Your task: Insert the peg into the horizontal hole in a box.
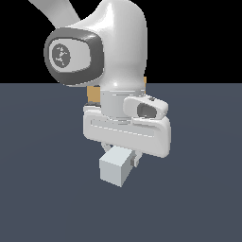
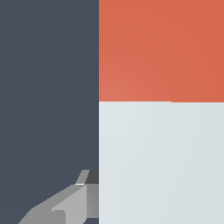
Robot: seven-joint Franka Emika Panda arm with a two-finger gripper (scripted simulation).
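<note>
Dark slate-blue floor (image 1: 38, 189) fills the lower part of the exterior view, black backdrop above it. Moving toward centre, the white arm (image 1: 118, 52) hangs down with its grey joint cap (image 1: 71, 54) on the exterior view's left side. Behind the wrist, small tan slivers of the box (image 1: 93, 93) show past the arm; the rest of it and its hole are hidden. Below the white hand body sits the gripper (image 1: 120, 158), closed on the peg (image 1: 115, 170), whose pale square end faces the camera, held clear above the floor. One finger (image 1: 137, 158) shows just right of the peg, touching its side.

Wrist view: floor (image 2: 48, 87), then a grey fingertip (image 2: 65, 205) touching the peg edge, then the peg (image 2: 162, 162) very close, pale grey-white section meeting the red-orange end (image 2: 162, 48). Peg is in the grasp, not at the box.
</note>
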